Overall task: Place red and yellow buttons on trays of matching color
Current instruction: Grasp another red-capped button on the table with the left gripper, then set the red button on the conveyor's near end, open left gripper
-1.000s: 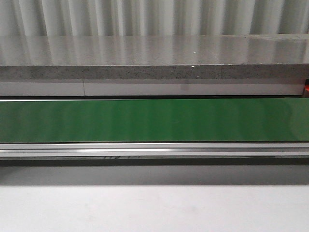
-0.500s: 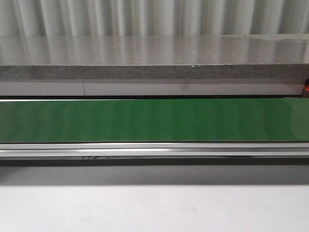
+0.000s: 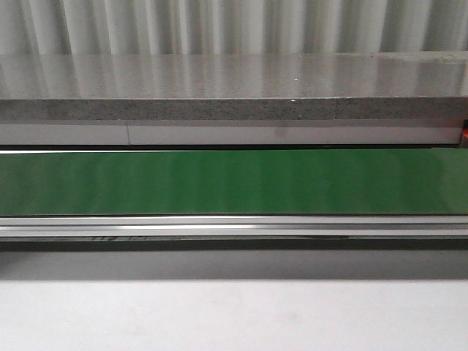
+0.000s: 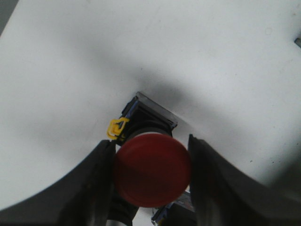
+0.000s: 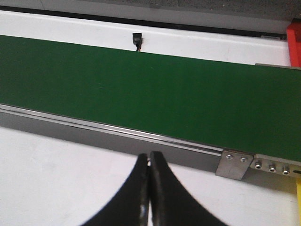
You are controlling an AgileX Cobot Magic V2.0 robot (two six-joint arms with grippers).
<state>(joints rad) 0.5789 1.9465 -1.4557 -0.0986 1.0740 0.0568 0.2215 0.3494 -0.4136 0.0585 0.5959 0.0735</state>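
In the left wrist view a red button (image 4: pixel 153 170) with a round red cap, a black body and a small yellow clip (image 4: pixel 115 128) sits between my left gripper's two dark fingers. My left gripper (image 4: pixel 150 143) is shut on the cap, both fingers touching its sides, over the white table (image 4: pixel 211 56). My right gripper (image 5: pixel 150 155) is shut and empty above the white table, just in front of the conveyor rail. A red edge (image 5: pixel 294 44) and a yellow edge (image 5: pixel 298 200) show at the frame border. No yellow button is in view. Neither gripper shows in the front view.
A green conveyor belt (image 3: pixel 234 181) runs across the front view with a metal rail (image 3: pixel 234 227) in front and a grey stone ledge (image 3: pixel 234 88) behind. A black and blue part (image 4: pixel 175 213) lies under the held button. A metal bracket (image 5: pixel 233 165) sits on the rail.
A faint dark mark along the conveyor's front rail has drifted to the left. Nothing else differs in the front view.
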